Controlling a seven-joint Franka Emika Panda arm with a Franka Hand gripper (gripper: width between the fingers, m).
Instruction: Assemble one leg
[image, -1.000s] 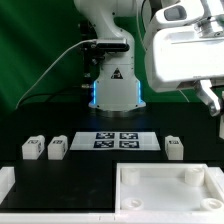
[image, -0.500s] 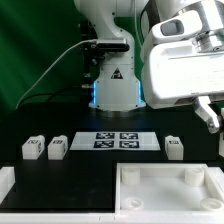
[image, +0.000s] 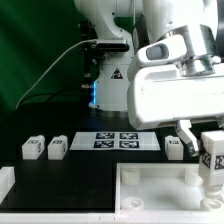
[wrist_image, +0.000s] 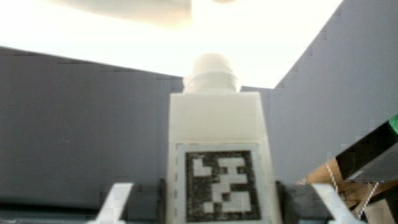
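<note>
My gripper (image: 211, 160) is shut on a leg (image: 213, 152), a stubby white piece with a black-and-white tag, and holds it upright above the right side of the large white tabletop (image: 150, 190). In the wrist view the leg (wrist_image: 217, 120) stands between the fingers (wrist_image: 121, 202) with its tag facing the camera and its narrow peg end pointing away. The gripper (wrist_image: 221, 208) grips its upper end. Three more legs lie on the black table: two at the exterior view's left (image: 33, 148) (image: 57, 148) and one at its right (image: 175, 148).
The marker board (image: 120, 140) lies behind the tabletop, in front of the robot base (image: 110, 85). A white raised edge (image: 6, 182) sits at the exterior view's lower left. The arm's big white body fills the upper right.
The arm has come down and toward the exterior view's left. The gripper with the leg in it has dropped into view above the tabletop's right side.
</note>
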